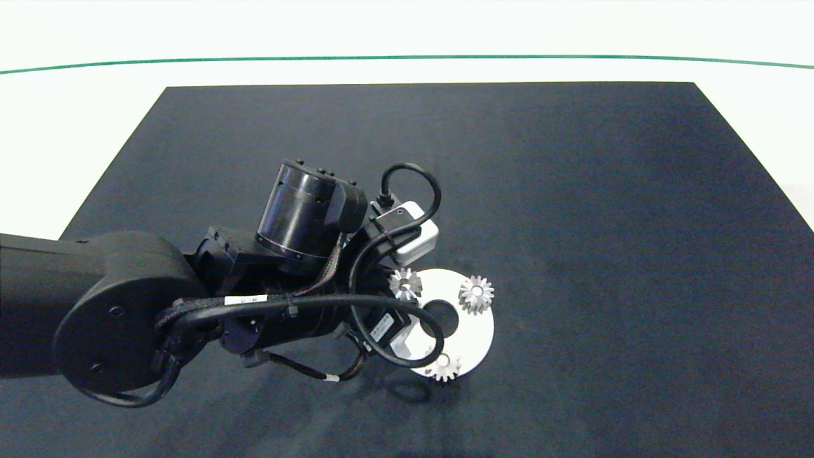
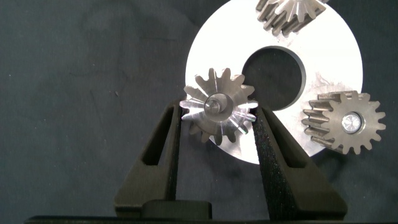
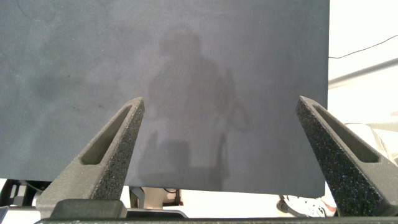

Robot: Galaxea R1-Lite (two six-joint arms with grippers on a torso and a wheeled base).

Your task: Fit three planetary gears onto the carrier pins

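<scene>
Black matting carries the white disc [image 1: 478, 337], whose carrier pins hold all three planetary gears [image 2: 219, 112], the left gripper [image 2: 217, 134] fingers clamping one; withdrawing before release risks lifting it off, while the right gripper [image 3: 217, 162] idles spread apart.

three gears [image 1: 475, 294] sit on the disc [image 1: 474, 343], on the mat [image 1: 572, 191].

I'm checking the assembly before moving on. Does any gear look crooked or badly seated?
One does: the planetary gear between the left end effector fingers sits tilted on the white disc, its face slanted, unlike the flat gear beside it. The right end effector is open, away from the disc.
</scene>
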